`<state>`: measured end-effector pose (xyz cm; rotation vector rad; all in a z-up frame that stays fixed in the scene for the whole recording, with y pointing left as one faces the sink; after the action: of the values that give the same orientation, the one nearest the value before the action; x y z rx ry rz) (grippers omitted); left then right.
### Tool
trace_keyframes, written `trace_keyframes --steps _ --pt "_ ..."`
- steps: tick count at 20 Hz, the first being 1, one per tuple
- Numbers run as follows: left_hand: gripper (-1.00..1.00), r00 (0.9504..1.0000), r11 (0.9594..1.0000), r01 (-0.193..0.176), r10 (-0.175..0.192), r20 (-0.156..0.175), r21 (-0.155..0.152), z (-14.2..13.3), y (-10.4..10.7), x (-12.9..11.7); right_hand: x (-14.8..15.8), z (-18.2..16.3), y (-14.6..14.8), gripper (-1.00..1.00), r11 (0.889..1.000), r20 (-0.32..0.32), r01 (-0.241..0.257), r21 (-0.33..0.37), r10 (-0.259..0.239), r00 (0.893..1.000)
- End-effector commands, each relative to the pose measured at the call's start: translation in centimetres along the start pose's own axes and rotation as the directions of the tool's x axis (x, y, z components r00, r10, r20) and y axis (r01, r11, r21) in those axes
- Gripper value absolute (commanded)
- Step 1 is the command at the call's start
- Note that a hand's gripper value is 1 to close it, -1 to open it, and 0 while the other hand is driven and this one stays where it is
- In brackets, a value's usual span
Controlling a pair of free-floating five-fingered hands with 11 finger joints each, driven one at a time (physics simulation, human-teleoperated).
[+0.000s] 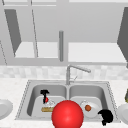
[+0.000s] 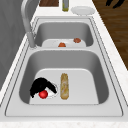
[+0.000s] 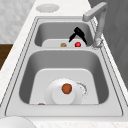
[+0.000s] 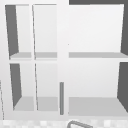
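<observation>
Left basin: the left basin (image 2: 75,62) of the double sink holds a small red ball (image 2: 43,94) on its floor beside the drain, and a long tan bread roll (image 2: 64,85) lying lengthwise just right of the drain as the left side view shows it.
Right basin: the right basin (image 3: 32,65) holds a white plate (image 3: 57,96) with a brown round thing (image 3: 66,88) resting on it; the drain (image 3: 83,88) shows just beside the plate.
Counter: one white plate (image 1: 3,107) sits on the counter left of the sink, another (image 1: 123,112) at the right, with a greenish bottle (image 2: 65,6) standing near that one.
Left hand: the left hand (image 2: 40,85) is down in the left basin, fingers curled over the small red ball and touching it; whether they truly pinch it I cannot tell.
Small red ball: glossy, plain red, round, at the far-left part of the left basin floor.
Right hand: the right hand (image 1: 106,117) hangs at the near right corner of the sink, fingers curled and holding nothing.
Front view extra: a big red sphere (image 1: 67,114) covers the near sink rim at the middle.
Side views extra: a second brown piece (image 2: 77,40) near the plate's edge.
Upper view: open white wall cabinet (image 4: 62,55) with shelves, faucet (image 4: 77,123) tip at the bottom.
</observation>
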<state>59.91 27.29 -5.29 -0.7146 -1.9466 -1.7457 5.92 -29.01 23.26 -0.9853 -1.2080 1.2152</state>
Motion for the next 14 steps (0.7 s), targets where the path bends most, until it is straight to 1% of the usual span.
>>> trace_keyframes --steps 1,2,6,8,9,10,11,12,13,14 --pt "-1.00 1.0000 1.0000 0.003 -0.003 0.005 -0.004 -1.0 0.7 0.5 0.0 0.0 0.0 0.00 1.000 0.000 0.000 0.000 0.000 1.000" --pt "-1.00 1.0000 1.0000 -0.003 0.003 0.002 -0.005 -1.0 0.8 0.7 0.0 0.0 0.0 0.00 1.000 0.000 0.000 0.000 0.000 1.000" --pt "-1.00 1.0000 1.0000 0.001 -0.001 -0.002 -0.008 -1.4 1.7 1.8 0.0 0.0 0.0 0.00 1.000 0.000 0.000 0.000 0.000 1.000" --pt "-1.00 1.0000 0.9999 0.009 -0.009 0.000 -0.011 -1.8 2.0 2.5 0.0 0.0 0.0 0.00 1.000 0.000 0.000 0.000 0.000 1.000" --pt "-1.00 0.9999 0.9998 0.013 -0.013 0.007 -0.017 -1.9 2.1 2.9 0.0 0.0 0.0 0.00 1.000 0.000 0.000 0.000 0.000 1.000" --pt "-1.00 0.9995 0.9994 0.027 -0.027 0.015 -0.024 -2.3 2.0 3.4 0.0 0.0 0.0 0.00 1.000 0.000 0.000 0.000 0.000 1.000" --pt "-1.00 0.9994 0.9990 0.030 -0.029 0.017 -0.032 -2.5 2.0 3.8 0.0 0.0 0.0 0.00 1.000 0.000 0.000 0.000 0.000 1.000" --pt "-1.00 0.9996 0.9994 0.018 -0.018 0.020 -0.028 -2.1 1.9 3.9 0.0 0.0 0.0 0.00 1.000 0.000 0.000 0.000 0.000 1.000" --pt "-1.00 0.9996 0.9994 0.024 -0.024 0.016 -0.024 -2.0 1.4 4.0 0.0 0.0 0.0 0.00 1.000 0.000 0.000 0.000 0.000 1.000" --pt "-1.00 0.9998 0.9997 0.021 -0.021 0.006 -0.015 -2.1 1.5 3.9 0.0 0.0 0.0 0.00 1.000 0.000 0.000 0.000 0.000 1.000"
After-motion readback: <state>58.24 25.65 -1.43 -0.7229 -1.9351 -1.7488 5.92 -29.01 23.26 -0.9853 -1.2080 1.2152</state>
